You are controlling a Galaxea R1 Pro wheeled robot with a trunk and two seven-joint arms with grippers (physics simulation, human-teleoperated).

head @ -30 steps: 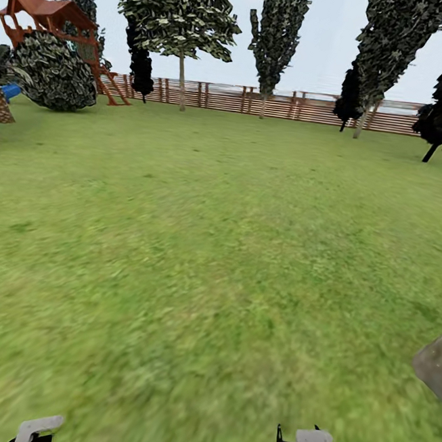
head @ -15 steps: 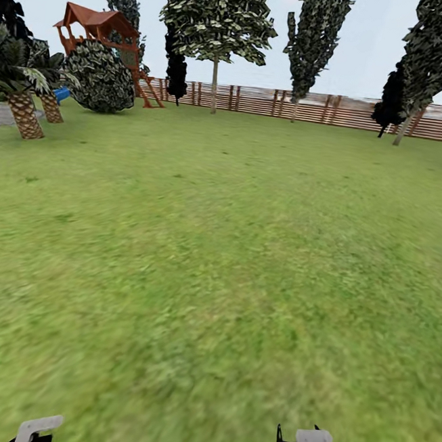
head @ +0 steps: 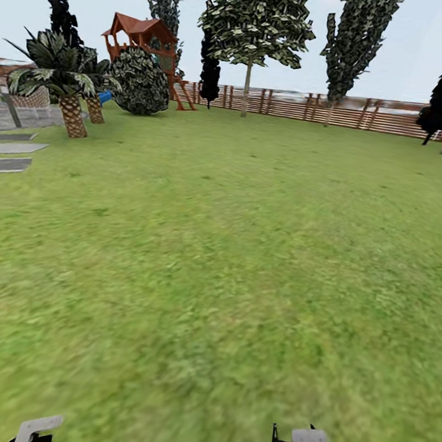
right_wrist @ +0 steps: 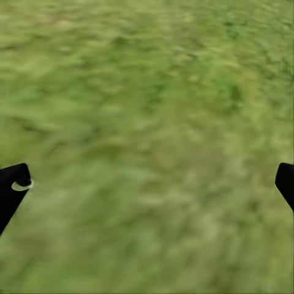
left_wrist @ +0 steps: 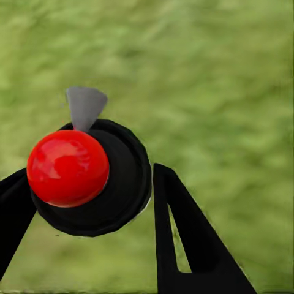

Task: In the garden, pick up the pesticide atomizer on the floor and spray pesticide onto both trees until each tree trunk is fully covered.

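Black fingers [left_wrist: 184, 245]; red ball [left_wrist: 67, 167] on black disc; white wrist brackets [head: 308, 440].

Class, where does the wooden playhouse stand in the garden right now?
In the head view, the wooden playhouse stands far off at upper left, before the slat fence, just behind a round dark bush.

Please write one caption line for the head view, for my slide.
Robot facing a wide lawn bounded by a wooden slat fence, with a red-roofed playhouse and palm-like plants at left.
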